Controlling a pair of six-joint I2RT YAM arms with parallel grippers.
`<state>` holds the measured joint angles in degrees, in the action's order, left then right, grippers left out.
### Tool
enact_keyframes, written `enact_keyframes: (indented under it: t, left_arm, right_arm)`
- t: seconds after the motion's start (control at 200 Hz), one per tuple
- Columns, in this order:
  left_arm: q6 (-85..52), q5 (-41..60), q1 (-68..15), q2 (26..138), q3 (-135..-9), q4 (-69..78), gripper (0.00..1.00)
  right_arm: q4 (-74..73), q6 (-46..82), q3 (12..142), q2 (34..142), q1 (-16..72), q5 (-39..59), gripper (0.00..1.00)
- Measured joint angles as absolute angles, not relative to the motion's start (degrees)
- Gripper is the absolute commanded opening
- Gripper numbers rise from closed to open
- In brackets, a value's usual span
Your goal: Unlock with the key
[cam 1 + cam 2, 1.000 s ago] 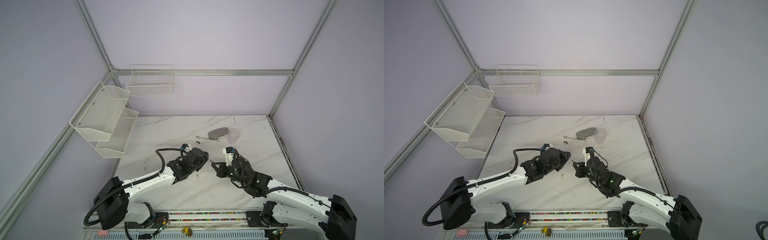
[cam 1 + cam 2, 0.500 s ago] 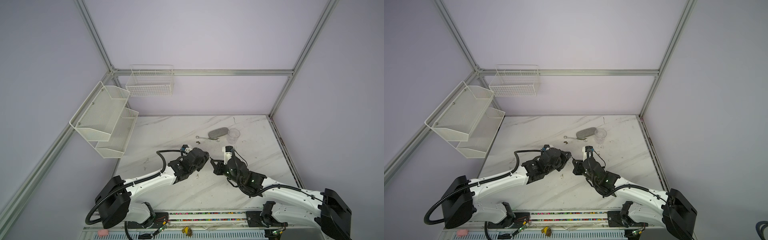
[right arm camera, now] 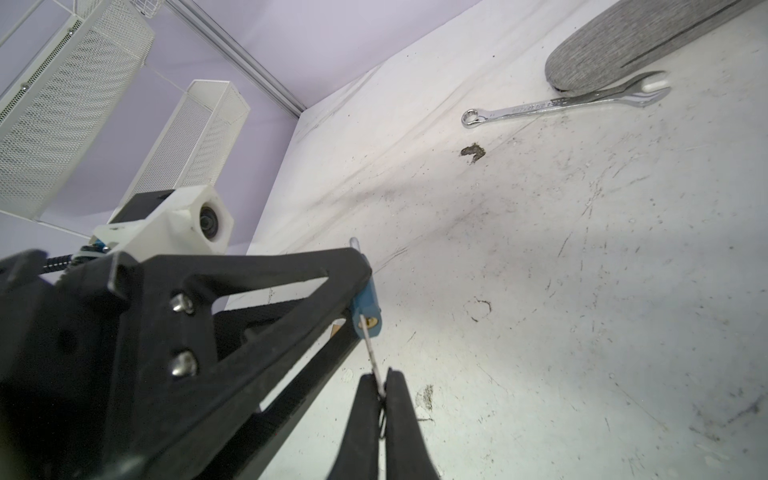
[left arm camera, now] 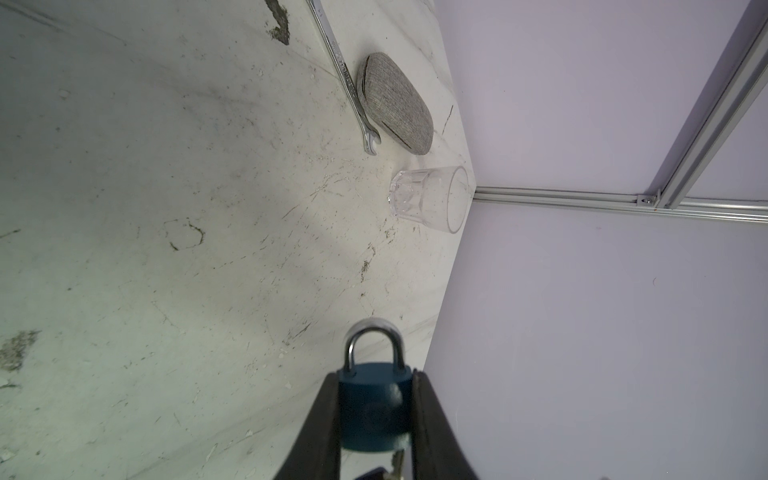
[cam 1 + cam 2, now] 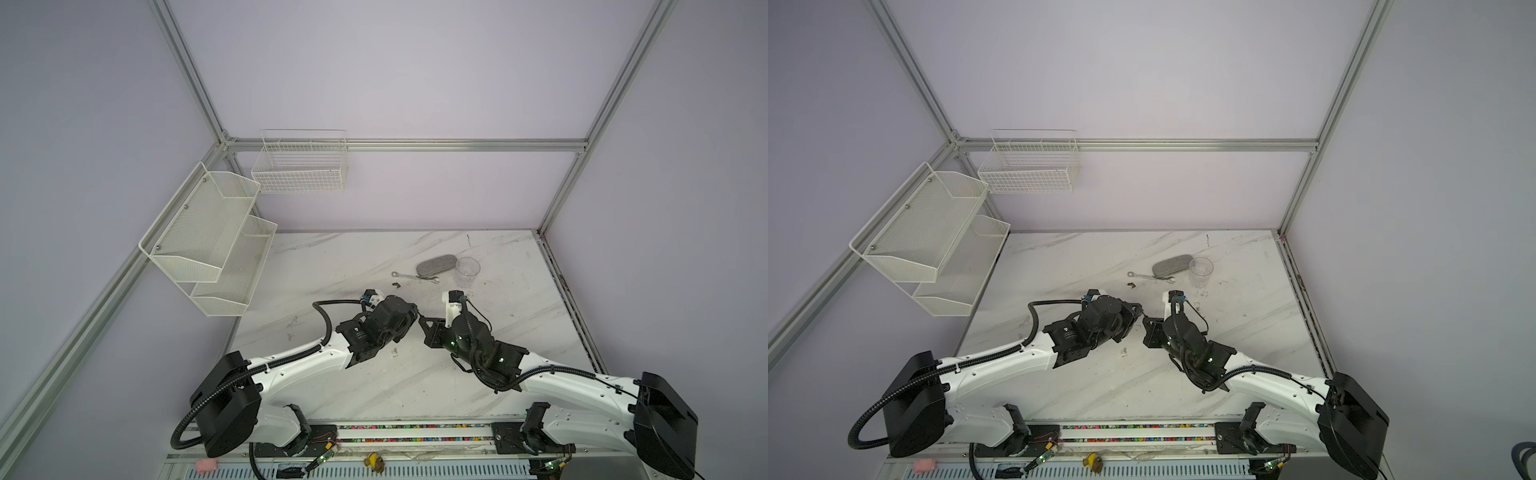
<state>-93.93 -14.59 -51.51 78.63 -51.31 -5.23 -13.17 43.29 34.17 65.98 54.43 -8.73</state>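
Your left hand [image 4: 374, 384] is pinching the blue padlock [image 4: 371, 415] by its body, shackle closed, over the middle of the tabletop [image 4: 166, 249]. Your right hand [image 3: 380, 379] is pressing its fingers together on the key [image 3: 370, 345] — the blade is sitting at the keyhole in the padlock's base, depth not discernible. The wrench [image 3: 561, 104], grey case [image 4: 395, 108] and clear cup [image 4: 432, 199] are lying together toward the back, well apart from both hands.

Probably a robot lab cell: aluminium frame [image 5: 407, 145], blank lilac walls [image 5: 395, 75], marbled tabletop [image 5: 353, 257] (scuffed), wire baskets [image 5: 299, 166].
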Motion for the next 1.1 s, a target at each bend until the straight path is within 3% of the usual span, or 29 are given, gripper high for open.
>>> enact_keyframes:
  t: [0.7, 1.1]
  left_arm:
    - [-93.65, -14.79, -51.51, 78.63, -51.31, -5.28, 0.0]
    - [-92.95, -15.64, -51.9, 78.63, -51.51, -5.32, 0.0]
  right_arm:
    - [-14.09, 43.13, 34.39, 67.9, 54.43, -8.75, 0.0]
    - [-6.5, 39.11, 39.46, 69.08, 55.09, -11.9, 0.0]
